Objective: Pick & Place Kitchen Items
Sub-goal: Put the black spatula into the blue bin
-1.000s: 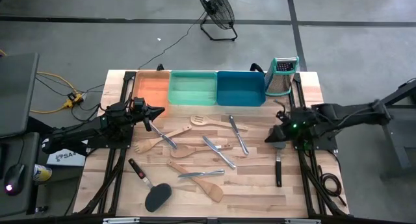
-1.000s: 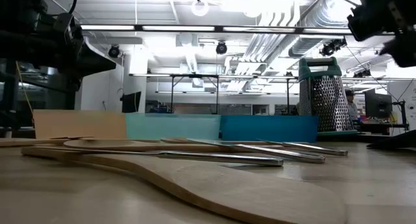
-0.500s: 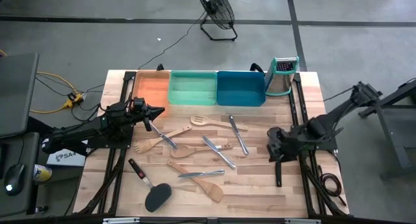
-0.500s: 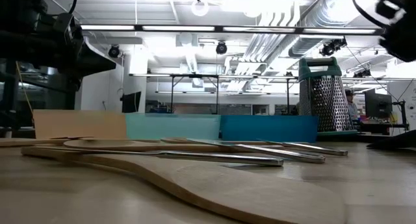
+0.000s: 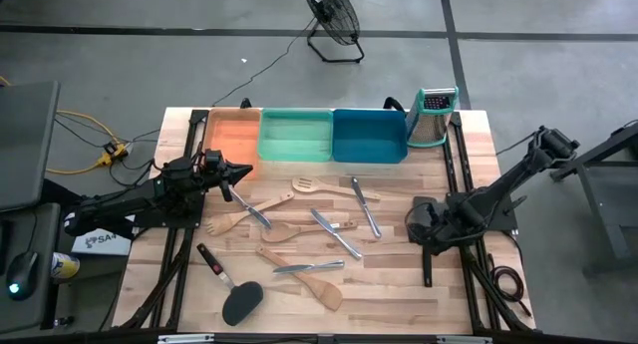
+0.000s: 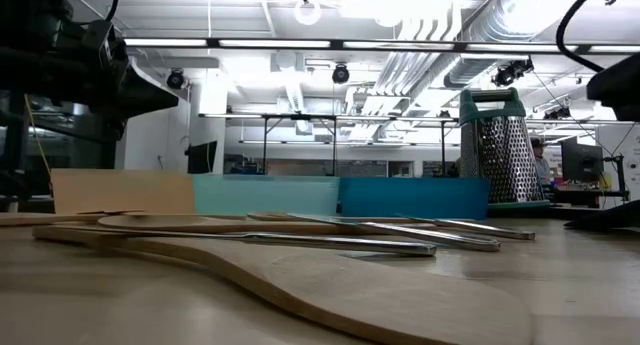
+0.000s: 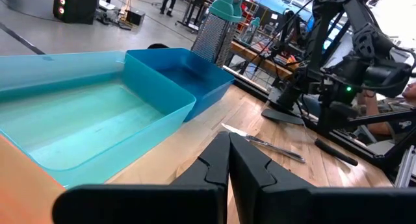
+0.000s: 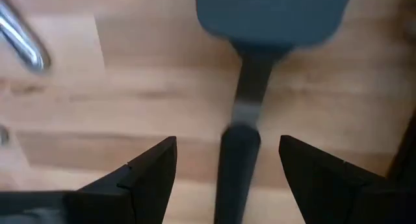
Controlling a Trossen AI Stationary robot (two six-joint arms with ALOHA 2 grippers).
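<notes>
Black and long-handled, the turner (image 8: 242,139) lay flat on the worktop (image 5: 399,284) near its right edge, between the right gripper's (image 5: 421,227) spread fingers (image 8: 146,172), untouched. The left gripper (image 5: 235,172), fingers closed and empty, waited beside the orange tray (image 5: 231,135).

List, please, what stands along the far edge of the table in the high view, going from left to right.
orange tray → green tray → blue tray → steel box grater with teal top
</notes>
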